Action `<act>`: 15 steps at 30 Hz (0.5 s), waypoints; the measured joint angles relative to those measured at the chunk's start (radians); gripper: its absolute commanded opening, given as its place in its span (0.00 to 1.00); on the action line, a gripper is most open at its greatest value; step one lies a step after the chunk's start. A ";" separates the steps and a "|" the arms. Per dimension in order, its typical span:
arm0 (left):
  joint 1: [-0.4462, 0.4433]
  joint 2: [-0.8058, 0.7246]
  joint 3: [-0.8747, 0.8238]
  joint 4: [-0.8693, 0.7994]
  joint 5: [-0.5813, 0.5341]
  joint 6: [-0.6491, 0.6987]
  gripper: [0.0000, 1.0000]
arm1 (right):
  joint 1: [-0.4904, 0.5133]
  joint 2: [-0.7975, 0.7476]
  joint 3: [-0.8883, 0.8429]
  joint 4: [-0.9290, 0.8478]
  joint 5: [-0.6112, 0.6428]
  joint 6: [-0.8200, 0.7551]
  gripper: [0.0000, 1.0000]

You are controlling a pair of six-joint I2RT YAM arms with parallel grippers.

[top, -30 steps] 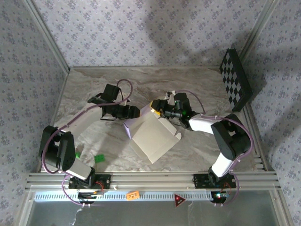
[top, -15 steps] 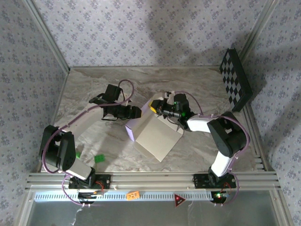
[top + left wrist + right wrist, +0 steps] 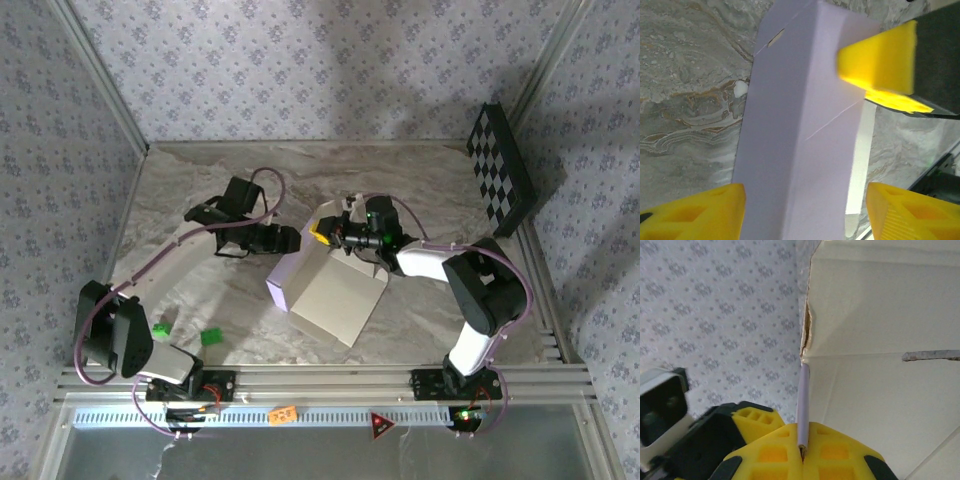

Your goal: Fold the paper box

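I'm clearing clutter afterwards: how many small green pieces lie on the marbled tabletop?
2. One small green piece sits beside the left arm; the second green piece lies just right of it. More may be hidden under the arms.

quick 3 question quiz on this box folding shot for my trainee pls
1. True or false: the right fingers are shut on an edge of the paper box.
2. Which face of the box lies between the left fingers? A cream, B lavender, C green.
3. Fill in: the checkerboard panel stands at the far ___ side of the table.
Key: 1 true; 2 B; 3 right.
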 measured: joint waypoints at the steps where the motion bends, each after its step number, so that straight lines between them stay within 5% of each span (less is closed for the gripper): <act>1: -0.015 0.000 0.011 -0.014 -0.018 0.003 0.67 | 0.006 0.000 0.010 -0.027 -0.007 -0.019 0.19; 10: -0.048 0.000 0.040 -0.088 -0.126 0.014 0.80 | -0.007 -0.093 0.045 -0.360 0.008 -0.184 0.54; 15: -0.095 0.024 0.111 -0.109 -0.173 0.017 0.79 | -0.053 -0.207 0.076 -0.587 0.069 -0.310 0.60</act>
